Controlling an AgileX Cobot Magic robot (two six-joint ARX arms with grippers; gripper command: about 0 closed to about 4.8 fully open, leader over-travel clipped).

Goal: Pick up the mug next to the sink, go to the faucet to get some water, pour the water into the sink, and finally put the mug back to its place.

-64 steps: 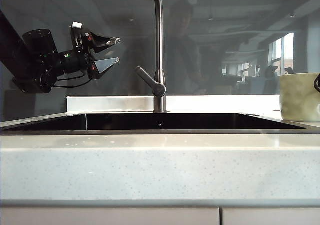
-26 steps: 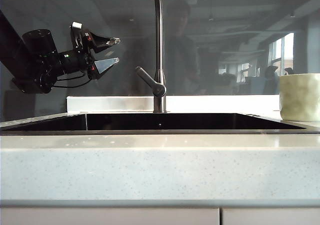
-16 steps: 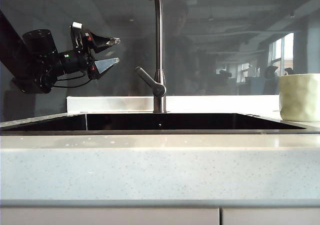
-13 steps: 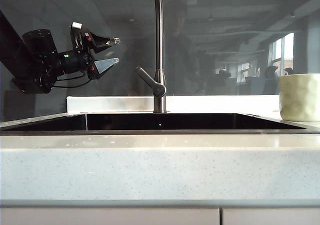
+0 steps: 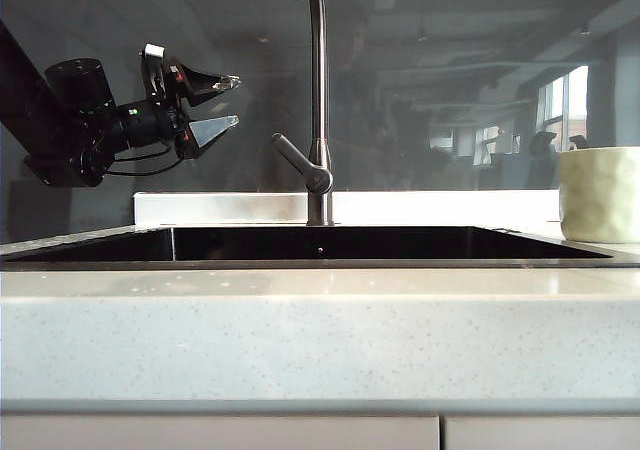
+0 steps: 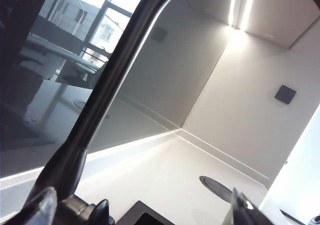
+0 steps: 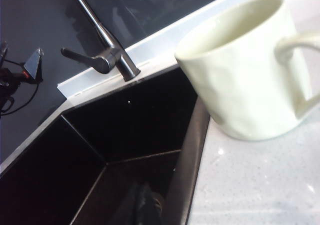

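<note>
Faucet (image 5: 318,100) upright between left tool (image 5: 228,102) and mug (image 5: 600,195).

The faucet (image 5: 318,90) spout runs off at twelve o'clock; the mug (image 5: 600,194) (handle unseen) is clipped at three o'clock.

Kitchen: sink (image 5: 320,242), faucet (image 5: 318,100), stone counter (image 5: 320,335)

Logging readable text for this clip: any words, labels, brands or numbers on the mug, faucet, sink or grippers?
None readable in any view.
mug: plain, no print.
faucet: no brand visible.
sink: unmarked.
left gripper: small red and green spots, no legible text.
right gripper: out of view.
</note>
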